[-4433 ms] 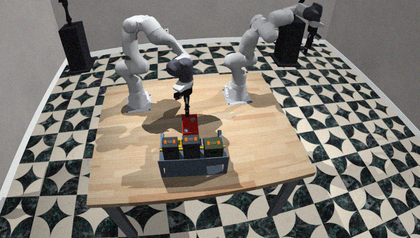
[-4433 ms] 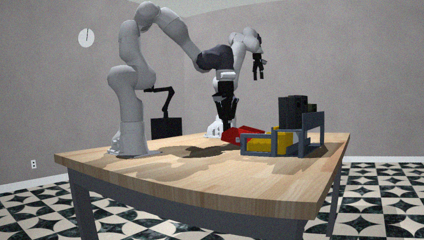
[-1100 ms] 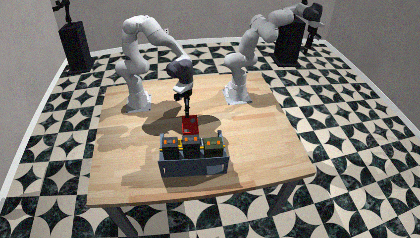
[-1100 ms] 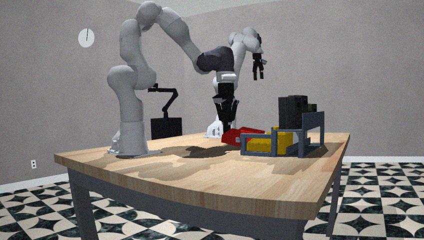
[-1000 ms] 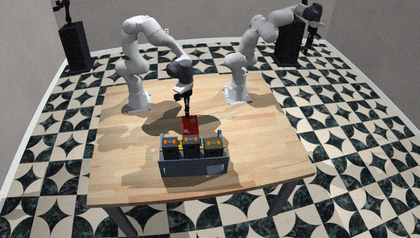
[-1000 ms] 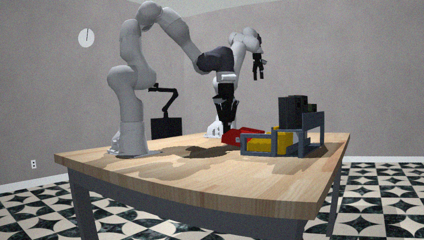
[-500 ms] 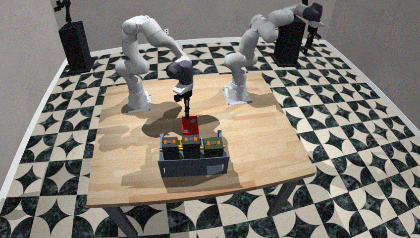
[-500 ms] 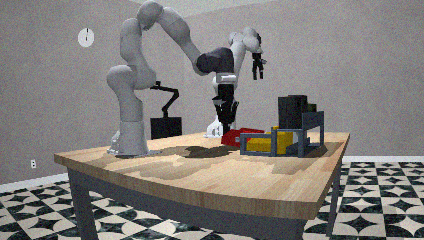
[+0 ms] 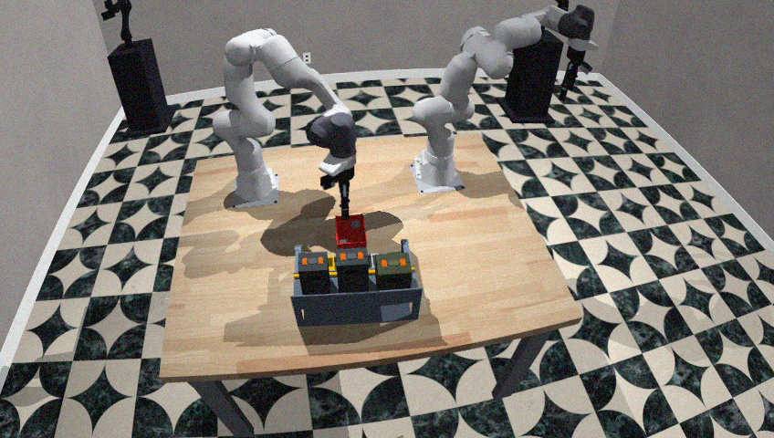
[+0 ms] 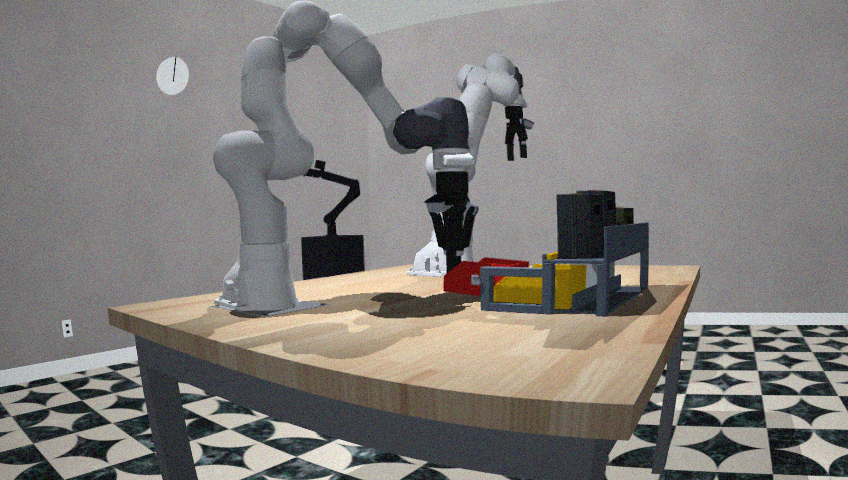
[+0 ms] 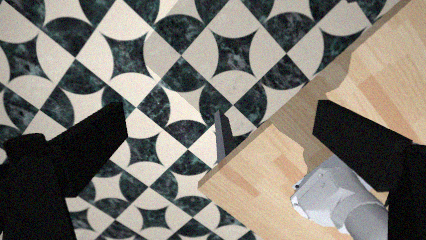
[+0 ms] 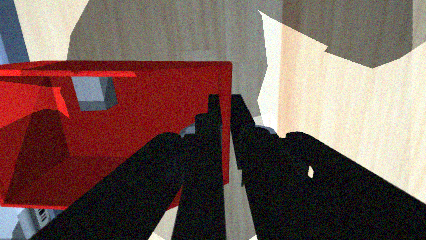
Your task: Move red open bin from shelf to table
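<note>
My right gripper [image 9: 344, 215] [image 10: 454, 264] [image 12: 224, 110] is pressed nearly together, pinching the end wall of the red open bin [image 9: 350, 230] [image 10: 467, 280] [image 12: 165, 110], one finger inside and one outside. The bin is glossy red, thin-walled and open-topped, with its mouth facing up and its gripped end turned toward the arm-side edge of the table [image 9: 488, 233] [image 10: 357, 368] [image 11: 385, 75] [image 12: 350, 110]. Small grey parts show inside it. I find it in front of the slate-blue shelf [image 9: 355, 309] [image 10: 626, 240], inward from all four table edges, between the shelf and the edge where both arms are mounted. Its far end reaches the shelf front; I cannot tell whether it touches there, nor whether the base bears on the wood. Yellow bins [image 9: 331, 264] [image 10: 517, 291] sit in the shelf's lower level, their contents mostly hidden. Three dark boxes [image 9: 352, 276] [image 10: 586, 223], two grey-black and one olive, stand upright on the upper level with orange marks on their tops. My left gripper [image 9: 569, 98] [image 10: 516, 155] [image 11: 220, 118] is spread wide, holding nothing, and hangs beyond the table near the arm-side corner on the left arm's side.

Compared with the earlier frames, the right gripper [image 9: 345, 216] [image 10: 453, 265] [image 12: 224, 110] and the bin [image 9: 350, 230] [image 10: 462, 279] [image 12: 150, 107] sit slightly lower, just left of the exterior frame's shelf; the bin tilts less. In that frame's left half, the background arm's [image 10: 342, 205] tip is higher and further right.
</note>
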Motion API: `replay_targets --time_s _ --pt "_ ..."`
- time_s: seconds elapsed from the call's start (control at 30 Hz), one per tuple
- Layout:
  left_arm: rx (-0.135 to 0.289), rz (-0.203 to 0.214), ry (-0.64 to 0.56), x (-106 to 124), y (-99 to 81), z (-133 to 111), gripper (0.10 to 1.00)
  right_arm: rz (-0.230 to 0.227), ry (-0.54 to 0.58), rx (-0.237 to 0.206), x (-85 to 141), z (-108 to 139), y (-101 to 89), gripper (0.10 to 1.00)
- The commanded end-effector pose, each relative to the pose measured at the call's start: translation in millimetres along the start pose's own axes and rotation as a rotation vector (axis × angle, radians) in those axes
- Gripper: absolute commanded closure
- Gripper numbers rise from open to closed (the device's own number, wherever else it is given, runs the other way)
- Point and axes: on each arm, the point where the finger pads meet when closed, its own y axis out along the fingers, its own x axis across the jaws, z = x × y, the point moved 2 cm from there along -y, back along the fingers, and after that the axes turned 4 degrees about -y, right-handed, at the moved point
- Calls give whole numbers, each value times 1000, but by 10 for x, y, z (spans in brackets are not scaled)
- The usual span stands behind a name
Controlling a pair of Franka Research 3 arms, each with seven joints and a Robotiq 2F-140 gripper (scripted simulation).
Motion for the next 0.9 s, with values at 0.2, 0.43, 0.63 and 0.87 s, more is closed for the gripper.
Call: replay_targets --time_s 0.2,0.43,0.63,0.87 --pt "0 0 0 0 -1 0 98 6 14 -2 -21 -6 29 999" --pt "0 0 0 0 -1 0 98 6 14 -2 -21 -6 54 999" --pt "0 0 0 0 -1 0 98 6 14 -2 -22 -6 71 999" --pt "0 0 0 0 -1 0 98 6 14 -2 -22 -6 83 999"
